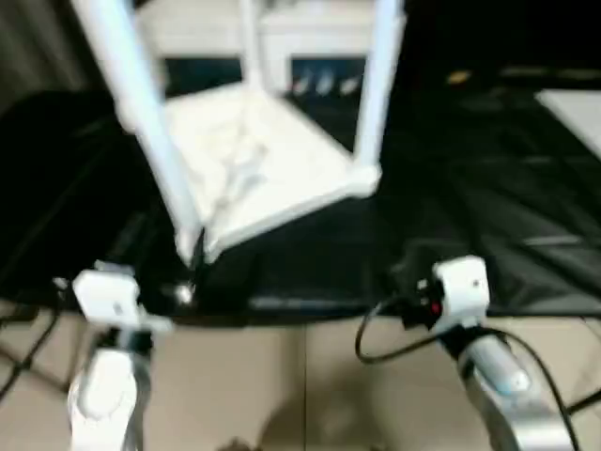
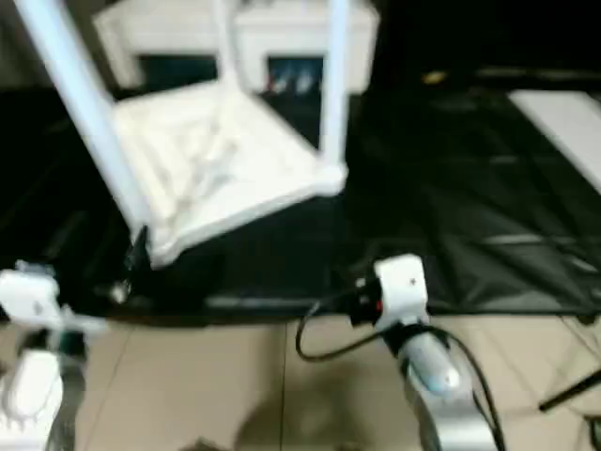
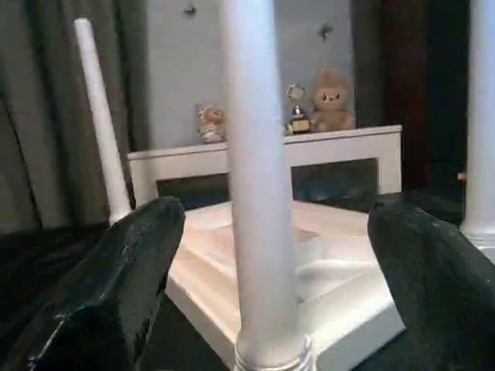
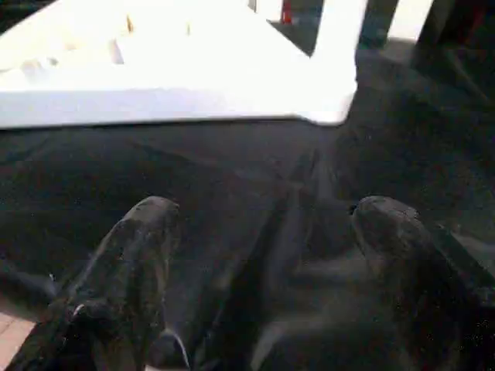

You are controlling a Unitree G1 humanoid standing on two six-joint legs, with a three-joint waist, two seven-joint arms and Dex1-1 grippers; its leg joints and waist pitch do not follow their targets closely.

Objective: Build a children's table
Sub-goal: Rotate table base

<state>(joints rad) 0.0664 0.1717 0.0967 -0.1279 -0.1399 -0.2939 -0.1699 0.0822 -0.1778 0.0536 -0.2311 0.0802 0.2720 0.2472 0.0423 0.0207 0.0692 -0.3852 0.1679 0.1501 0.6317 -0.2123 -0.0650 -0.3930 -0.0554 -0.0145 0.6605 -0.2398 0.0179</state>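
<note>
The children's table stands upside down on a black cloth: the white ribbed tabletop [image 1: 272,160] lies flat and white tube legs rise from its corner sockets. The near-left leg [image 1: 150,132] leans toward me. My left gripper [image 3: 274,216] is open, with its black fingers [image 3: 131,263] wide on either side of this leg [image 3: 259,193] and clear of it. Other legs stand at the back [image 1: 250,47] and on the right [image 1: 376,94]. My right gripper [image 4: 263,224] hangs open over the cloth in front of the tabletop's right corner, with nothing between its fingers.
The black cloth [image 1: 470,188] covers the work surface up to its front edge, with tile floor [image 1: 282,376] below. A white cabinet [image 1: 310,38] with dark doors stands behind, with plush toys [image 3: 332,97] on top. A cable [image 1: 376,343] loops off my right wrist. A white panel [image 1: 573,113] lies far right.
</note>
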